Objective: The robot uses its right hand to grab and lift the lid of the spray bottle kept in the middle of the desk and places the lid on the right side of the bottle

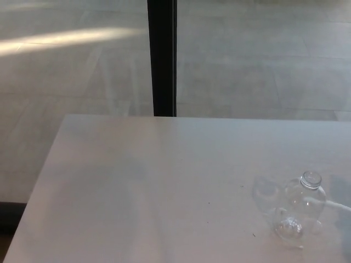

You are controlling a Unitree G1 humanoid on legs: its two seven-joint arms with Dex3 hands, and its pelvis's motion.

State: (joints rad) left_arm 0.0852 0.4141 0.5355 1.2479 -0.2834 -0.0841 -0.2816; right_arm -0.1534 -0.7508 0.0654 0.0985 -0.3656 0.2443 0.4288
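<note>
Soft hazy daylight (slight blur)

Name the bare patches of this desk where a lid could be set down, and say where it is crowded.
Bare: the whole desk from its left edge to the clear bottle, and the strip behind the bottle. Crowded: the near right corner, holding the bottle and a thin white tube at the picture's edge.

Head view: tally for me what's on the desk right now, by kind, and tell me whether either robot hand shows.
Clear bottle, neck open, no lid on it: 1
Thin white tube or cord beside the bottle, running off the right edge: 1
Lids visible: 0
Robot hands visible: 0
Total on the desk: 2
</note>
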